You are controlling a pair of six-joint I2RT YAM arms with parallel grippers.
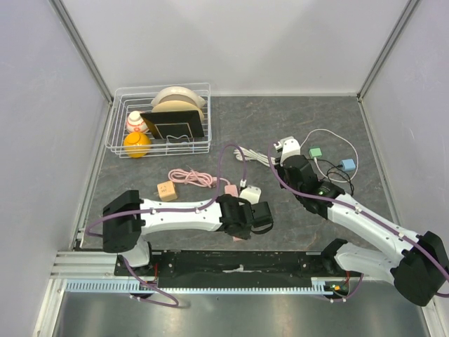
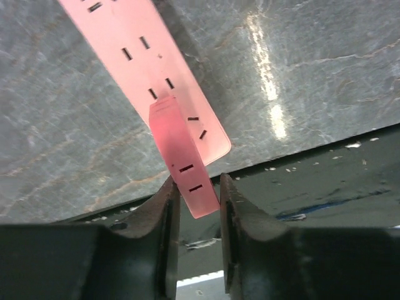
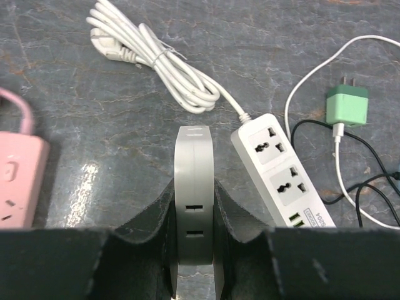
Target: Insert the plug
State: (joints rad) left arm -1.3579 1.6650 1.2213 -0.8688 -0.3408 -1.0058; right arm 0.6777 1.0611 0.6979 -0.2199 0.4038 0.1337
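A pink power strip (image 2: 134,53) lies near the table's front edge, mostly under my left wrist in the top view (image 1: 238,237). A pink adapter block (image 2: 184,165) with two slots stands up from its near end. My left gripper (image 2: 197,194) straddles this block; the left finger touches it and a gap shows at the right finger. My right gripper (image 3: 195,215) is shut on a grey-white adapter (image 3: 195,169), held above the table, also in the top view (image 1: 288,147). A white power strip (image 3: 281,169) lies just right of it.
A coiled white cable (image 3: 156,59), a green charger (image 3: 347,106) and black and white wires lie near the white strip. A coiled pink cable (image 1: 191,177), wooden cube (image 1: 166,190), blue charger (image 1: 347,166) and wire dish rack (image 1: 160,126) are on the table.
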